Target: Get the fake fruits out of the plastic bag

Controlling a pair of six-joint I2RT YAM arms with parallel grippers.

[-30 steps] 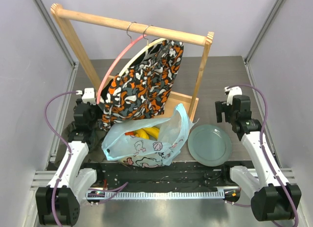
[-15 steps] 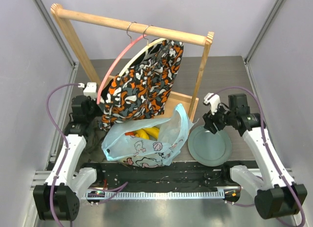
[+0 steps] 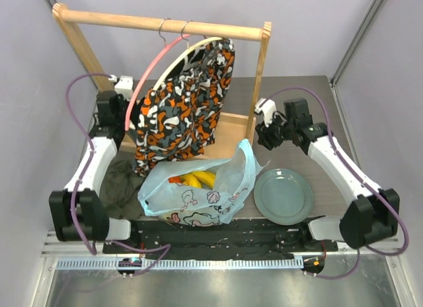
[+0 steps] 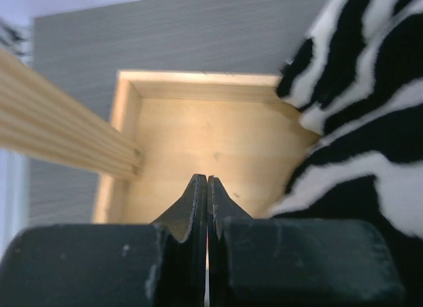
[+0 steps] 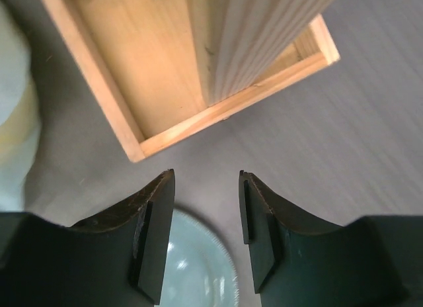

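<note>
Light-blue plastic bag [image 3: 198, 191] lies at the table's near edge between the arms, just beside a green plate [image 3: 284, 196], with a yellow banana bunch [image 3: 198, 180] showing in its mouth. The left gripper [image 4: 207, 181] is clenched on nothing above the wooden rack base [image 4: 198, 135], near the patterned cloth [image 3: 178, 102]. The right gripper [image 5: 206, 178] hangs parted and empty between that base's corner and the plate.

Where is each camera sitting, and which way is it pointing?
Top external: above and behind, facing down at the plastic bag; left arm and right arm show.
Left wrist: faces down past the shut left gripper into the wooden tray, patterned cloth right.
Right wrist: faces down past the open right gripper at the tray's corner and green plate.
Shared: both wrists see the tray.
</note>
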